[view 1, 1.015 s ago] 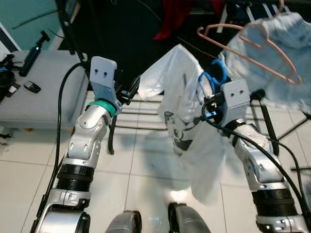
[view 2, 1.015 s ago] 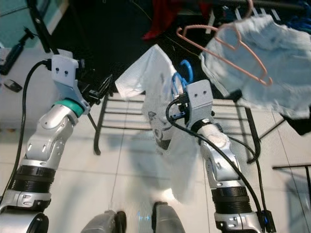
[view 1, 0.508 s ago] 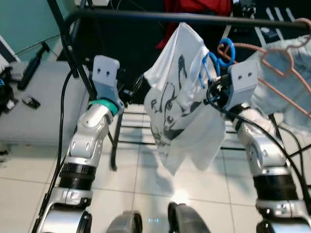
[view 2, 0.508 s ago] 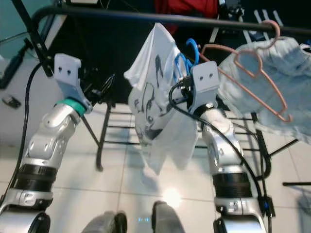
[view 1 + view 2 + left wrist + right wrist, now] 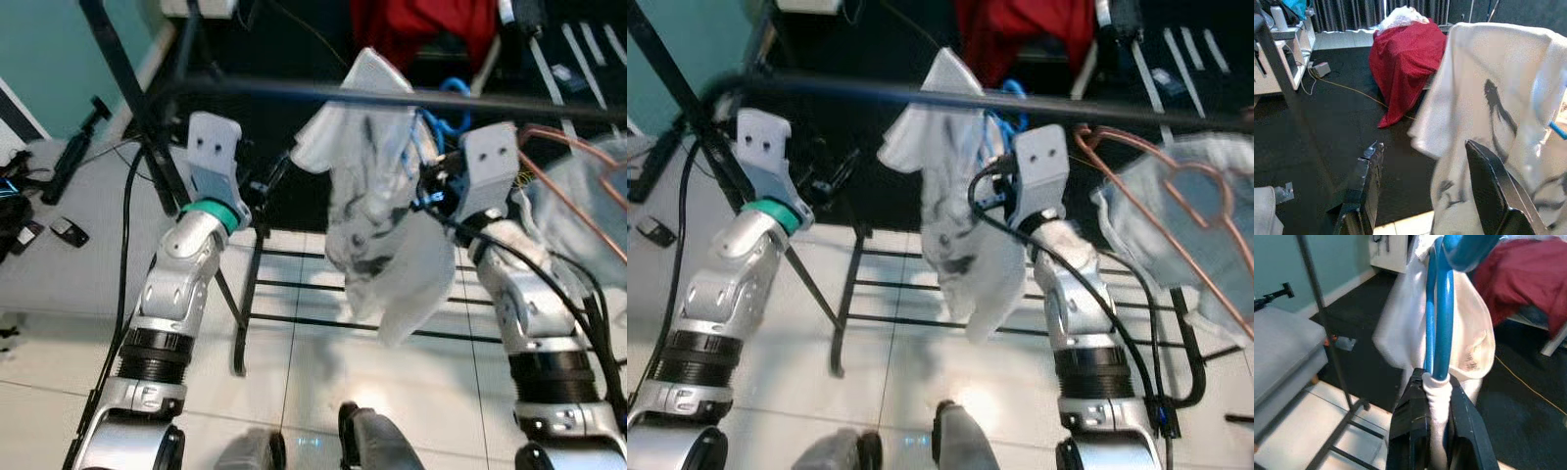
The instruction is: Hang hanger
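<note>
A blue hanger (image 5: 1439,323) carrying a white T-shirt (image 5: 377,196) with a dark print is held by the right gripper (image 5: 1434,404), whose jaws are closed on the hanger's lower part together with a fold of the white cloth. The hanger is raised at the height of a black horizontal rail (image 5: 294,91) of a clothes rack, right of the middle of the scene, and its blue hook (image 5: 453,106) is seen just behind the rail; whether the hook rests on the rail cannot be told. The shirt hangs down behind the rail, above the white tiled floor (image 5: 294,372).

The left gripper (image 5: 1425,191) is held up to the left of the shirt, near its sleeve, with its jaws wide apart and nothing between them. Farther right on the rail, a copper-coloured hanger (image 5: 1190,211) with a pale grey garment (image 5: 1156,225) is seen. A red cloth (image 5: 1403,58) is draped over something on the dark floor beyond the rack. A grey padded seat with small dark items stands at the left.
</note>
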`<state>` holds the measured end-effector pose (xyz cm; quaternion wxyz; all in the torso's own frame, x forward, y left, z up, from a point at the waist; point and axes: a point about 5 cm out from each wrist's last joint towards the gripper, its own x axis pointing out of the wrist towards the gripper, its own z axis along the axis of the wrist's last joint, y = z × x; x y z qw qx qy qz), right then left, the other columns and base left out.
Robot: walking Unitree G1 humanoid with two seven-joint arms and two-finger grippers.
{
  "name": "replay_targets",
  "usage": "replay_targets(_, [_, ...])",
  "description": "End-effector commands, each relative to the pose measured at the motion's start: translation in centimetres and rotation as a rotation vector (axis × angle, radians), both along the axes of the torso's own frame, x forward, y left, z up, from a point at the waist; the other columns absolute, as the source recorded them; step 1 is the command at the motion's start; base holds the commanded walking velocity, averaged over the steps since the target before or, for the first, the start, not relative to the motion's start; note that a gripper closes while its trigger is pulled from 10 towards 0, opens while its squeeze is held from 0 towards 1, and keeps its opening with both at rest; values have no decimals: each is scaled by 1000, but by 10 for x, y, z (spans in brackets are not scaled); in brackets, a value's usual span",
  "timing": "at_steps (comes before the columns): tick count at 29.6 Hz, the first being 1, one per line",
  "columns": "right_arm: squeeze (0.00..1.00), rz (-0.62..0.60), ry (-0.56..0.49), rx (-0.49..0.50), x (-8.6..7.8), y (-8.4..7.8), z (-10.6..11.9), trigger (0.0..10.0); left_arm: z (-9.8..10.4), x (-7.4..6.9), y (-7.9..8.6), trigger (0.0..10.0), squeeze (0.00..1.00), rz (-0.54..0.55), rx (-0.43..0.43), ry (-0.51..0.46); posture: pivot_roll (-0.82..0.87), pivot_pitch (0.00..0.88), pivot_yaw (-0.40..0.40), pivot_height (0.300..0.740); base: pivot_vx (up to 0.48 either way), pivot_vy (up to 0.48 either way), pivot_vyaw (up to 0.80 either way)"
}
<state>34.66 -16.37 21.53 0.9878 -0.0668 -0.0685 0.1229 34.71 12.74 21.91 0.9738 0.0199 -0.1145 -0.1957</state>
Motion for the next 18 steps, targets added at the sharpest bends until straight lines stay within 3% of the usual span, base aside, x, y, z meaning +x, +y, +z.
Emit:
replay_targets(1, [0,12,-173,18,3,-3,38,10000,-11,-24,-12,10000,0,-267,33,39,-157,148,88,737,0,0,0])
replay_targets(2, [0,22,-204,14,3,-2,43,10000,-13,-34,-18,10000,0,-364,39,48,-157,149,88,737,0,0,0])
replay_targets(4, [0,33,-214,18,2,-1,44,10000,-14,-38,-20,10000,0,-412,42,53,-157,149,88,737,0,0,0])
replay_targets(18, [0,66,-184,28,-2,6,30,10000,-12,-36,-17,10000,0,-392,41,55,-159,150,89,737,0,0,0])
